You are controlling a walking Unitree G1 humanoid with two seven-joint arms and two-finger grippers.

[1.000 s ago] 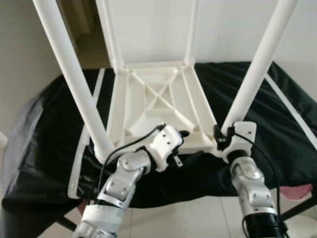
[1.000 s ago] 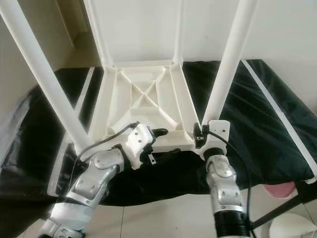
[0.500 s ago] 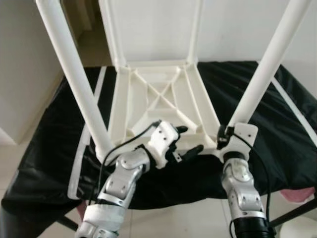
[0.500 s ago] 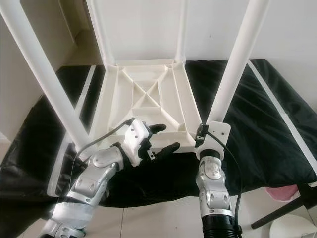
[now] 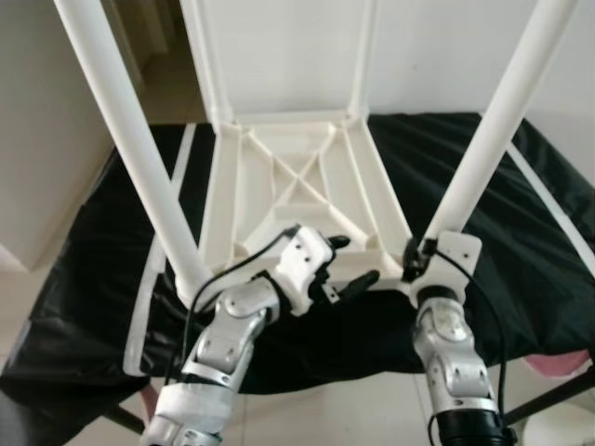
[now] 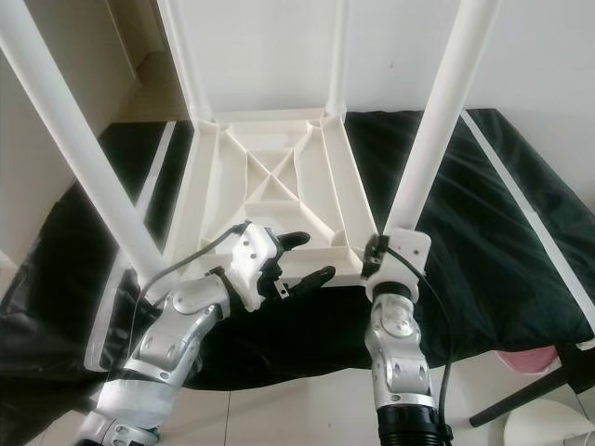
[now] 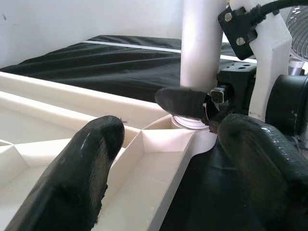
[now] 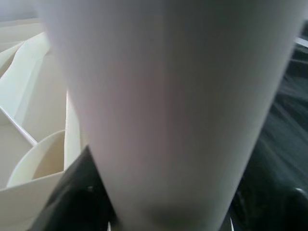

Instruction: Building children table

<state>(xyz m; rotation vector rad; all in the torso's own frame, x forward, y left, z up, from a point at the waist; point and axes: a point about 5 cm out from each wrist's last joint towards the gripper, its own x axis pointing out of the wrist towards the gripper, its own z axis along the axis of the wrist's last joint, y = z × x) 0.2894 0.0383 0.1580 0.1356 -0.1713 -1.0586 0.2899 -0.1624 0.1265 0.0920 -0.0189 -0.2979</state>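
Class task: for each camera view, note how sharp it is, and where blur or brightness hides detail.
Eye views: slightly soft and washed out; the white tabletop pale against the black cloth. Left wrist view: the left gripper fingers fairly sharp up close, the leg socket crisp. Right wrist view: the near right leg a blurred white mass, no edge detail.

Left tool [image 6: 307,257] agape, right tool [image 6: 383,253] clamped.
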